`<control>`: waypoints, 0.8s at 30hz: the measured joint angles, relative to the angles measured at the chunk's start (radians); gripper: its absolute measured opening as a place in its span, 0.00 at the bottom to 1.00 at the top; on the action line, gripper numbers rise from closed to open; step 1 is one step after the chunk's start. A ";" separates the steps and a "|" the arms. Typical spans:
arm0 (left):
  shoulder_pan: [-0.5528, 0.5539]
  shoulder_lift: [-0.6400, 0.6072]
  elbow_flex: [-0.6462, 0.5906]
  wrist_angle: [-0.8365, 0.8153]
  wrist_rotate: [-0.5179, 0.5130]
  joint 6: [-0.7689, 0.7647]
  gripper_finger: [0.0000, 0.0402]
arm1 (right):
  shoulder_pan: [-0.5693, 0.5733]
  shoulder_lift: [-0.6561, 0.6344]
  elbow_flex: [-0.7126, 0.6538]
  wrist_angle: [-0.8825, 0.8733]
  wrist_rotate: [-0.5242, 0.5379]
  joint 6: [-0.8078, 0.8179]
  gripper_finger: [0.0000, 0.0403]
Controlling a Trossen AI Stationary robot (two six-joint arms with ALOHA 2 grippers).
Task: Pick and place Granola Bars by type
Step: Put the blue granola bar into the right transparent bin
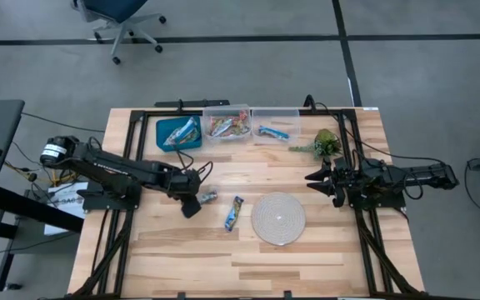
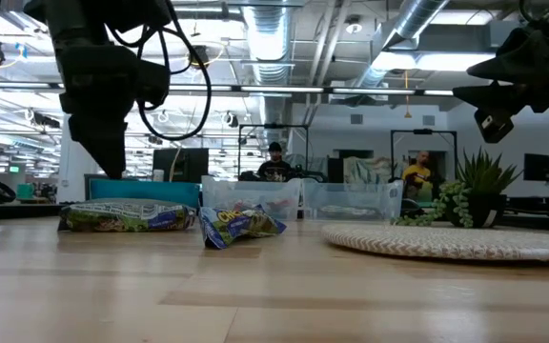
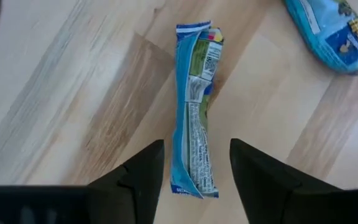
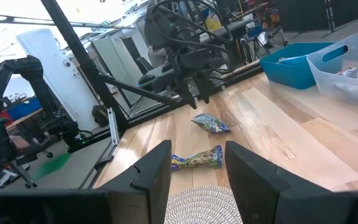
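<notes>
My left end effector [image 3: 196, 163] hovers spread over a blue granola bar [image 3: 196, 106] lying on the counter [image 3: 73, 93], not gripping it. My right end effector [image 4: 197, 163] waits spread by the mat [image 1: 277, 218].

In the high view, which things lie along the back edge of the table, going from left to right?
Blue bin with a bar inside → clear bin with multicoloured granola bars → clear bin with one blue bar → green plant sprig.
</notes>
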 joint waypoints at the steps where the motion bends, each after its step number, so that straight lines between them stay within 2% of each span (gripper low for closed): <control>1: -0.003 0.000 0.000 0.000 -0.001 0.007 0.45 | 0.000 0.000 0.000 0.000 0.000 0.000 0.36; 11: -0.005 0.097 0.000 0.042 -0.040 0.073 0.63 | 0.000 0.000 0.000 0.000 0.000 0.000 0.35; 24: -0.005 0.234 0.000 0.119 -0.019 0.115 0.64 | 0.000 0.000 0.000 0.000 0.000 0.000 0.35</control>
